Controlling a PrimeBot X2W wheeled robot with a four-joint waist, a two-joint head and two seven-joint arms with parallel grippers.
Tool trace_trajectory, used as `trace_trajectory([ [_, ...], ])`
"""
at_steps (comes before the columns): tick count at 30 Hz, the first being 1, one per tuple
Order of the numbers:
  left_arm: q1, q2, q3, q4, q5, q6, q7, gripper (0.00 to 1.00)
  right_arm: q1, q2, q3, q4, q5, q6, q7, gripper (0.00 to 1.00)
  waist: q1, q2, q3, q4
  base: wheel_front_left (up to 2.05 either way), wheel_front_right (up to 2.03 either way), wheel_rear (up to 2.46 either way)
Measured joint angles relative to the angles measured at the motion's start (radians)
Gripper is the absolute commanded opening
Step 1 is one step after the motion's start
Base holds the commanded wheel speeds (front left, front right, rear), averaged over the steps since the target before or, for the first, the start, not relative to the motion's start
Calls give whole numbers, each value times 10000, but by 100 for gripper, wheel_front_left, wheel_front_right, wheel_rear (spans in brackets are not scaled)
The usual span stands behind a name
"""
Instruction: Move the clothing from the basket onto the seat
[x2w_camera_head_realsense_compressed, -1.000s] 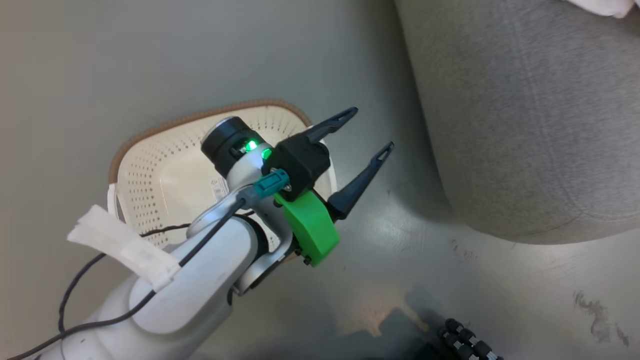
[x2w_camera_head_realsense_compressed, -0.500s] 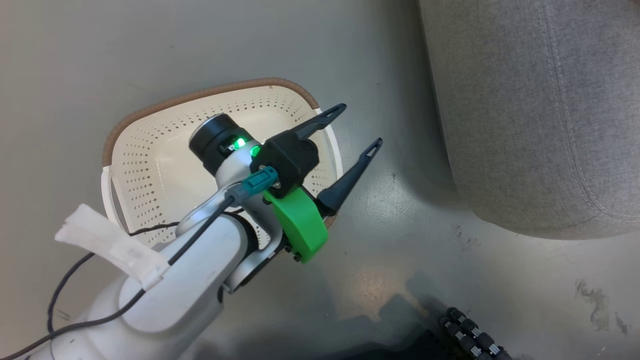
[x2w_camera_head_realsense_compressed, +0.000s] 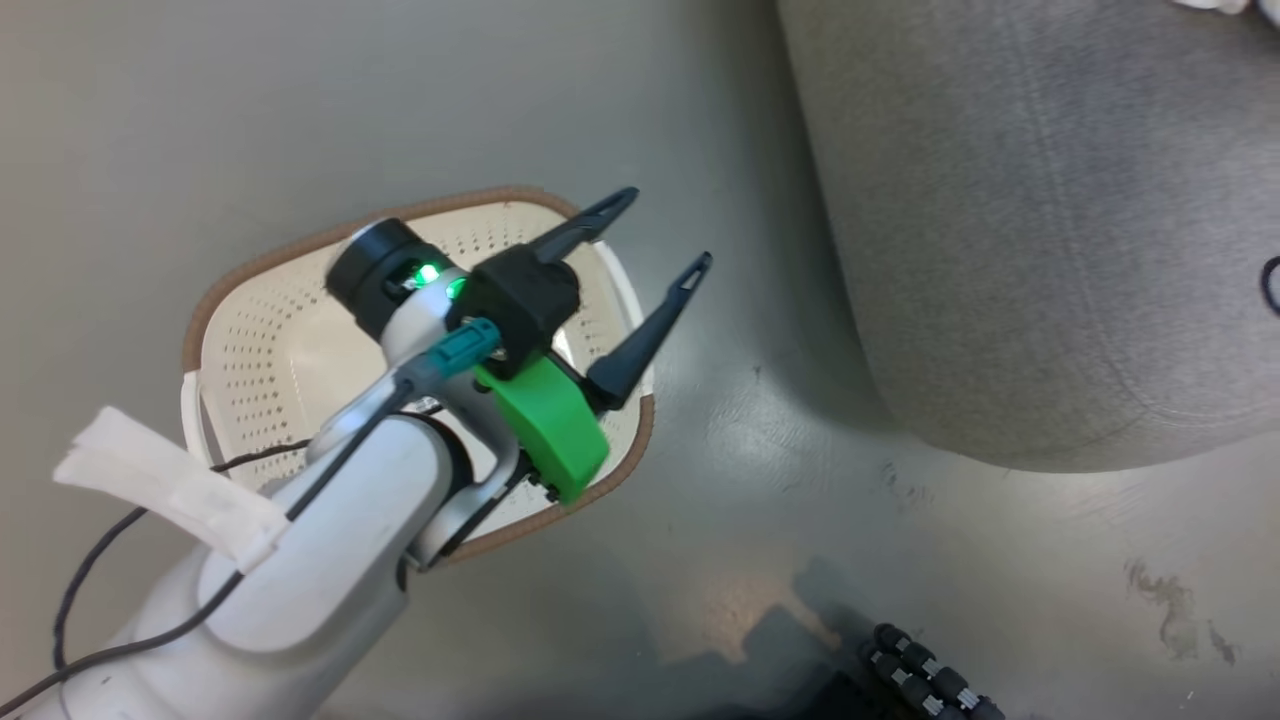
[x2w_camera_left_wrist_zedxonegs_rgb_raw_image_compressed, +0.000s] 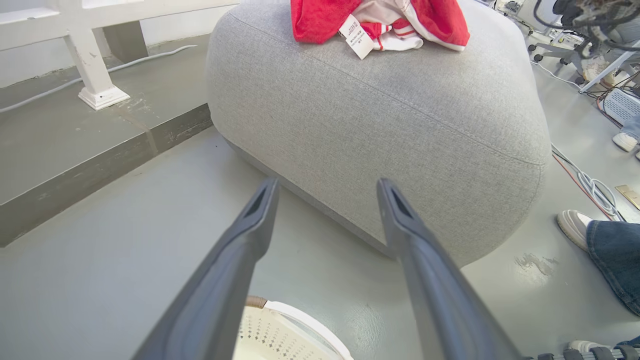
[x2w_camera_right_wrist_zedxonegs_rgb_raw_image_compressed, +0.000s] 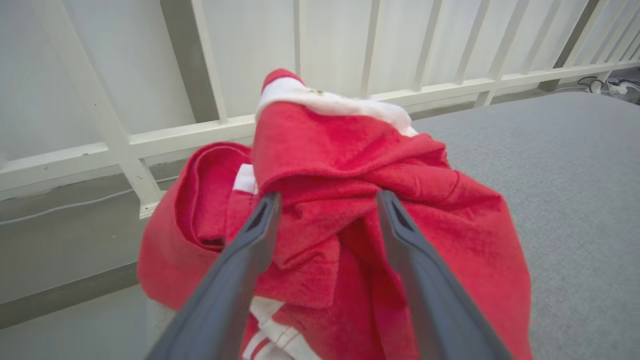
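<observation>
my left claw (x2w_camera_head_realsense_compressed: 663, 228) hangs released in the middle of the head view, fingers spread and holding nothing. it is over the right rim of the basket (x2w_camera_head_realsense_compressed: 255, 345), which sits on the floor (x2w_camera_head_realsense_compressed: 800, 560) left of the seat (x2w_camera_head_realsense_compressed: 1010, 240). my right claw (x2w_camera_right_wrist_zedxonegs_rgb_raw_image_compressed: 327, 200) is spread too, its tips on either side of a bunched fold of the clothing (x2w_camera_right_wrist_zedxonegs_rgb_raw_image_compressed: 350, 150). the clothing lies heaped on the seat's top, at the upper edge of the left wrist view.
</observation>
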Motion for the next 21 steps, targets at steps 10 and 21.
trace_trajectory([
  [10, 399, 136, 382, 384, -272, 2, -556, 100, 755, 144, 52, -13, -36, 345, -186, 100, -1, 1, -814, -486, 0, 0, 0],
  [21, 1119, -44, 671, 951, -800, 61, -1406, 100, 1691, -15, -59, -1315, -341, 614, -192, 100, -1, 0, -2155, -670, 0, 0, 0],
])
